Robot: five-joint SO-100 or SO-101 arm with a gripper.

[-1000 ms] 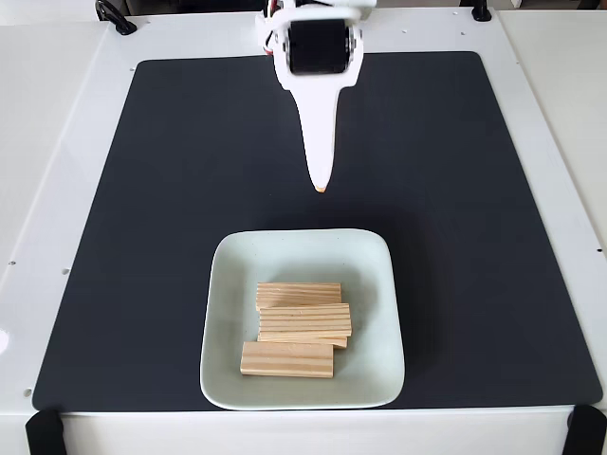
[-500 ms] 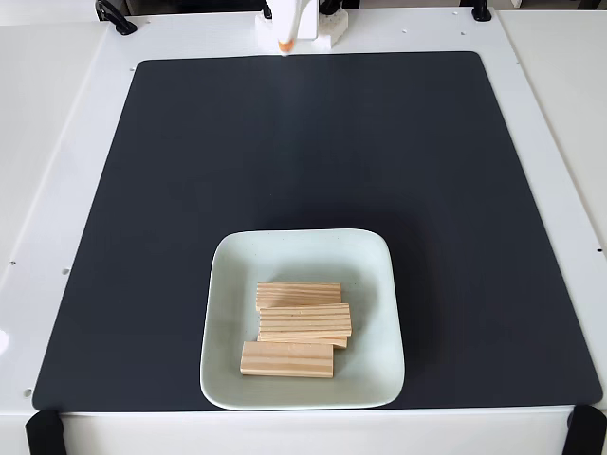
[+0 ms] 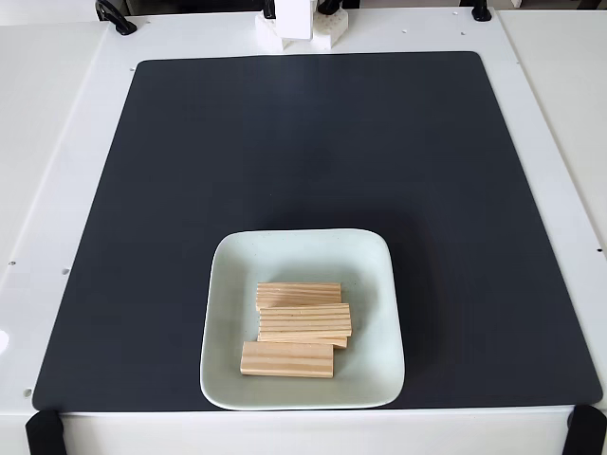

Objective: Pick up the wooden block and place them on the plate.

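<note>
Item: plate [image 3: 228,284], pale mint, square, near the front edge of the black mat [image 3: 190,171]. Contents: wooden blocks [image 3: 299,322], lying flat and lengthwise across, overlapping in a loose stack; I count three top faces plainly and the edge of a fourth beneath. None lies on the mat. Arm: white base [image 3: 296,24] at the far edge; claw state I cannot tell. Step, by my judgement: placing complete. Next: I confirm the count, then park.
</note>
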